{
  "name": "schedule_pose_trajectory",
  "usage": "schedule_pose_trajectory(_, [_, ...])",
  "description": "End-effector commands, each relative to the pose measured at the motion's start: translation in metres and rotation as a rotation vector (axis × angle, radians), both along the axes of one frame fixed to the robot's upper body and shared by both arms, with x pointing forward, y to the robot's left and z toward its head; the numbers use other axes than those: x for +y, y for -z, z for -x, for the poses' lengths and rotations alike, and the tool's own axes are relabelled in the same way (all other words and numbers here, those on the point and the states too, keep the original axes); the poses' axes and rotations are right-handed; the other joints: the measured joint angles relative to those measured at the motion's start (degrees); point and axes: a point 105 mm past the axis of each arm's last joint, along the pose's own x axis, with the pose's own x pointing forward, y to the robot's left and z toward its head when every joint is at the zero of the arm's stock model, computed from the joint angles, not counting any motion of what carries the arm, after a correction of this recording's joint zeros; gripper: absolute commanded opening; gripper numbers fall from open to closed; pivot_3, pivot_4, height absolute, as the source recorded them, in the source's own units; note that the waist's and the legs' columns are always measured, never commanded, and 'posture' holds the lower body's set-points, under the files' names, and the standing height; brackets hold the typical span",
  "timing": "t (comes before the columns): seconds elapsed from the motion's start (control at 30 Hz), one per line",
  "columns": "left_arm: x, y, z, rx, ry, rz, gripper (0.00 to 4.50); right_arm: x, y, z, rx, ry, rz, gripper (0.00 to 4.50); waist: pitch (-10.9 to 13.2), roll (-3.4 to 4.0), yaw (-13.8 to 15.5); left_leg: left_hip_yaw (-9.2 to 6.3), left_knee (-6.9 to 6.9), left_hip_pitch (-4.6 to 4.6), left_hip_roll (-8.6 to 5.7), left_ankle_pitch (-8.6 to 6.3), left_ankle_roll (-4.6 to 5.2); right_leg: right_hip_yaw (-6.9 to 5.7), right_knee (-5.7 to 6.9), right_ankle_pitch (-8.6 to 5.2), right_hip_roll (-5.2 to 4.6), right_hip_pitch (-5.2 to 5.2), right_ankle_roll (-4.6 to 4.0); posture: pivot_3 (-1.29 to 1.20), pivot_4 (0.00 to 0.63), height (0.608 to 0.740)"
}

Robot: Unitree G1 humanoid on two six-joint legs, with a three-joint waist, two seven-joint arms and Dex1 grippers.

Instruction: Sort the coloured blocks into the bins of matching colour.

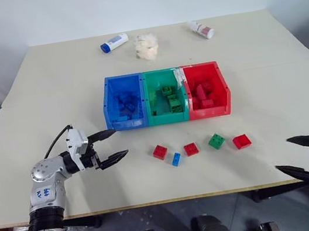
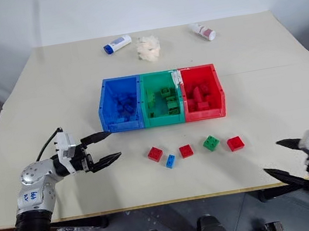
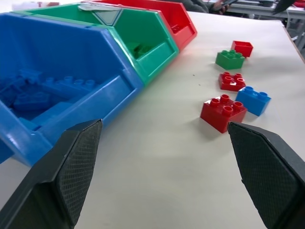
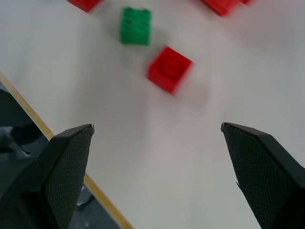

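- Five loose bricks lie in a row on the table [image 1: 299, 127] in front of the three joined bins: a red brick [image 1: 160, 152] at the row's left end, a small blue brick [image 1: 176, 159] just beside it, a second red brick [image 1: 191, 149], a green brick [image 1: 217, 140] and a third red brick [image 1: 242, 141] at the right end.
- The blue bin [image 1: 124, 103], green bin [image 1: 165, 97] and red bin [image 1: 205, 90] each already hold bricks of their own colour, so the sort appears well along, with these five left.
- The left gripper [image 1: 111, 146] hovers level over the table, jaws spread wide and empty, aimed toward the left end of the row; the step in hand looks like the right gripper's approach to the red brick at the right end.
- The right gripper [image 1: 295, 155] is moving in at the table's front edge, also wide open and holding nothing, well apart from the bricks.
- The next move likely calls for the right arm to reach on, straddle that red brick without nudging the green one close by, and close.
- The left wrist view shows the blue bricks piled inside the blue bin and how tightly the blue brick sits against its red neighbour.
- The head views alone show two white bottles [image 1: 114, 42] and a fluffy wad [image 1: 146, 46] at the far side.
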Motion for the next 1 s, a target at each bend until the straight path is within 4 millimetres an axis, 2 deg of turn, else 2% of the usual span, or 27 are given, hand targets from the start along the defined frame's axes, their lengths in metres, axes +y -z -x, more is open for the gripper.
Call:
schedule_pose_trajectory(0.03, [-0.005, -0.005, 0.009, -0.035, 0.036, -0.008, 4.45, 0.022, 0.005, -0.016, 0.002, -0.068, -0.023, 4.5, 0.0, 0.0, -0.11, -0.02, 0.01, 0.0, 0.01, 0.0, -0.01, -0.01, -0.01, 0.0, 0.0, 0.0, 0.0, 0.0, 0.15, 0.74])
schedule_pose_trajectory(0.2, [-0.011, -0.003, 0.027, -0.02, 0.059, 0.012, 4.45, 0.03, 0.011, -0.037, 0.002, -0.108, -0.042, 4.5, 0.0, 0.0, 0.18, -0.04, 0.02, 0.0, -0.03, -0.02, 0.0, -0.01, -0.03, 0.0, -0.06, 0.02, 0.0, 0.0, 0.15, 0.74])
schedule_pose_trajectory(0.33, [-0.012, -0.001, 0.039, 0.006, 0.054, 0.016, 4.45, 0.029, 0.016, -0.049, 0.013, -0.136, -0.028, 4.5, 0.0, 0.0, 0.06, -0.07, 0.03, 0.0, -0.02, -0.03, 0.02, -0.03, -0.12, 0.0, -0.06, 0.09, 0.0, 0.0, 0.15, 0.74])
schedule_pose_trajectory(0.63, [-0.01, -0.004, 0.047, 0.006, 0.019, 0.023, 4.45, 0.016, 0.018, -0.074, -0.008, -0.139, 0.001, 4.5, 0.02, 0.02, -0.03, -0.07, -0.08, 0.45, 0.02, -0.1, 0.02, -0.08, -0.31, 0.0, -0.04, 0.55, 0.0, 0.0, 0.15, 0.74])
schedule_pose_trajectory(0.77, [-0.01, -0.004, 0.046, -0.003, 0.004, 0.029, 4.45, 0.018, 0.014, -0.077, -0.022, -0.164, 0.005, 4.5, 0.02, 0.03, -0.03, -0.07, -0.08, 0.46, 0.05, -0.12, 0.0, -0.1, -0.32, 0.0, -0.03, 0.57, -0.01, 0.0, 0.15, 0.74])
schedule_pose_trajectory(1.0, [-0.009, -0.004, 0.045, -0.01, -0.008, 0.037, 4.45, 0.033, 0.0, -0.072, -0.059, -0.223, -0.011, 4.5, 0.03, 0.04, 0.0, -0.07, -0.07, 0.46, 0.07, -0.15, 0.01, -0.11, -0.33, 0.0, -0.03, 0.58, -0.01, 0.0, 0.15, 0.74])
